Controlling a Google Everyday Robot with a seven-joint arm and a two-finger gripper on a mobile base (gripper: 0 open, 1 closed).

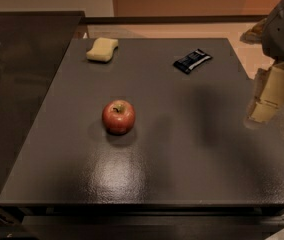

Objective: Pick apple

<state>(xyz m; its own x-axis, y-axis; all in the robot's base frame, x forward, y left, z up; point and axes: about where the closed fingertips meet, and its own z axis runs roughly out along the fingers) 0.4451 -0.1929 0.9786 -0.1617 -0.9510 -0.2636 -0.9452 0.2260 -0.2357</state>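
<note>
One apple [118,117] sits near the middle of the dark tabletop [192,154], well apart from the pincer [271,96], which hangs over the right edge. Whether the pincer is wide or narrow I cannot tell. Red and shiny, the apple shows yellowish patches around its short brown stem.

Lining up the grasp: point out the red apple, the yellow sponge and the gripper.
Small round red apple [118,117]: camera view, middle of its shiny skin.
Pale yellow sponge [102,49]: camera view, centre of its top.
Gripper [263,109]: camera view, its pale tip, far right.
</note>
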